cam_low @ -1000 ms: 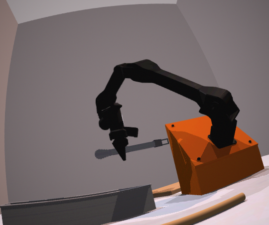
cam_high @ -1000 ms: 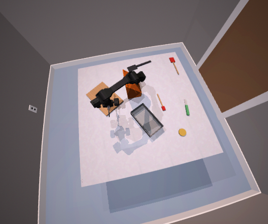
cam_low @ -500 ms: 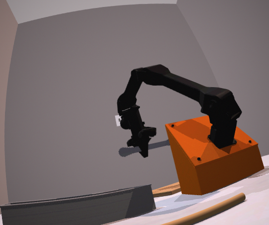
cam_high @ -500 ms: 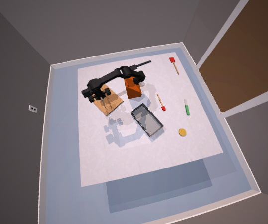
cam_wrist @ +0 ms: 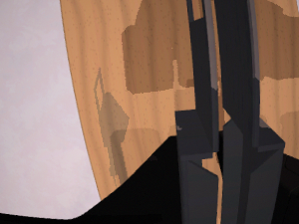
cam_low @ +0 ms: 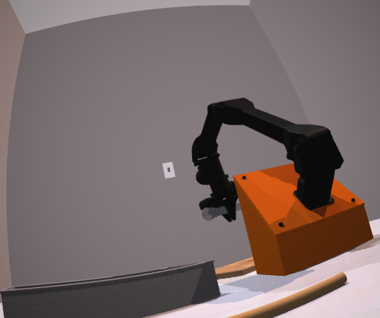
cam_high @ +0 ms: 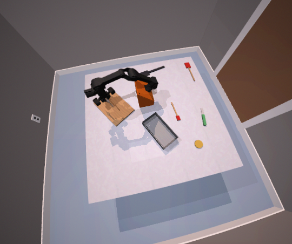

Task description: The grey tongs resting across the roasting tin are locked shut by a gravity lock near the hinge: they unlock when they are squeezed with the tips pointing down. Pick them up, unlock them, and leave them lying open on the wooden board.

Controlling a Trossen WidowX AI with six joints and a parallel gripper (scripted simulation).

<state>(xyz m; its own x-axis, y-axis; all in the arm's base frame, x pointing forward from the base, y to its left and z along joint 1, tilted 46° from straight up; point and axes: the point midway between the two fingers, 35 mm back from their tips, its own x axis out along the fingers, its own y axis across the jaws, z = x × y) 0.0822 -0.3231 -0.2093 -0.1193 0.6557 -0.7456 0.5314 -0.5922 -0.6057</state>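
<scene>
Exterior view: the tool (cam_high: pixel 108 100) (cam_low: pixel 220 213) (cam_wrist: pixel 198 144), nearly shut, clamps the grey tongs (cam_low: pixel 210 213) above the wooden board (cam_high: pixel 118 108) (cam_low: pixel 236 269) (cam_wrist: pixel 82 64), clear of the roasting tin (cam_high: pixel 164 149) (cam_low: pixel 112 290); no writing is legible.

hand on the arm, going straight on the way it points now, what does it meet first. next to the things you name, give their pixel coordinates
Most likely the wooden board (cam_high: pixel 125 109) (cam_low: pixel 235 270) (cam_wrist: pixel 85 49) below, as the hand (cam_high: pixel 108 100) (cam_low: pixel 231 219) points mostly down; the exact landing spot is unclear.
</scene>
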